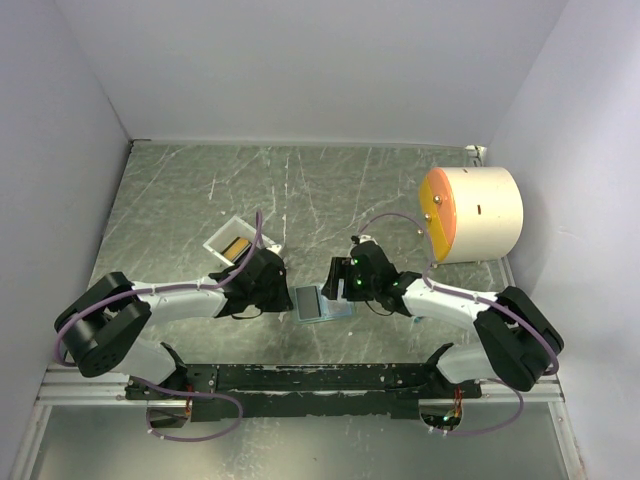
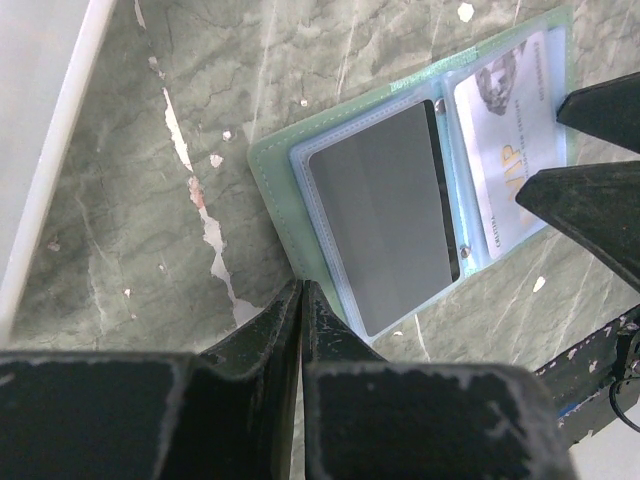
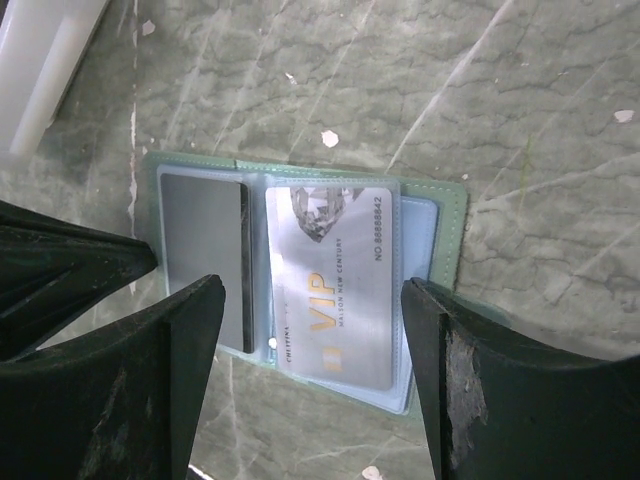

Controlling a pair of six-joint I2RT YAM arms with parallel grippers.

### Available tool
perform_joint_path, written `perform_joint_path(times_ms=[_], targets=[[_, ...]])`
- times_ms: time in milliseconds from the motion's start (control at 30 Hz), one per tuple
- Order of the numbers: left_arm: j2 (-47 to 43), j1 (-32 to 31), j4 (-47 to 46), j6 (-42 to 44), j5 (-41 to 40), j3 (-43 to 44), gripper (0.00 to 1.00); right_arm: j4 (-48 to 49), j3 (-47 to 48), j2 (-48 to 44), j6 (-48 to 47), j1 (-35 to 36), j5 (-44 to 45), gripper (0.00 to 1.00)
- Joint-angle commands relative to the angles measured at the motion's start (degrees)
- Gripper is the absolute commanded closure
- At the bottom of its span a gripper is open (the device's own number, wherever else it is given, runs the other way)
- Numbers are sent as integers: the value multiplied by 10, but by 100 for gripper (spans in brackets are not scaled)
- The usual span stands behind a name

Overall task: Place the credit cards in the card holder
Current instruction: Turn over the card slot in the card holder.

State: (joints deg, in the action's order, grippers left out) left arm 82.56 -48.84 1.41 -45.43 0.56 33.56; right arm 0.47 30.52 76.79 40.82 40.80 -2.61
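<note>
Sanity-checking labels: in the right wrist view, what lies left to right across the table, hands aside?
white tray → dark card → silver VIP card → green right edge of the card holder

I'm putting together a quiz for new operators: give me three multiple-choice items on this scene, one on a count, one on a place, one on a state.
1. How many cards show in the pockets of the open card holder?
A) none B) two C) four
2. Where is the yellow-orange card?
A) in the white tray B) in the card holder C) under the card holder
3. How do the jaws of the right hand stand?
A) shut B) open C) shut on a card

Answers:
1 B: a dark grey card and a silver VIP card sit side by side in the pockets.
2 A: it lies inside the tray, apart from the holder.
3 B: its fingers stand wide apart, either side of the VIP card.
</note>
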Motion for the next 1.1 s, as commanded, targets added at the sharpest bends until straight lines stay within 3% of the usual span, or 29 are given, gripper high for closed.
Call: perform_joint_path(times_ms=[0, 1067], targets=[[3, 2, -19, 0, 12, 3, 86, -53, 11, -3, -28, -2, 48, 27], [7, 2, -29, -3, 20, 0, 86, 33, -10, -14, 12, 5, -71, 30]])
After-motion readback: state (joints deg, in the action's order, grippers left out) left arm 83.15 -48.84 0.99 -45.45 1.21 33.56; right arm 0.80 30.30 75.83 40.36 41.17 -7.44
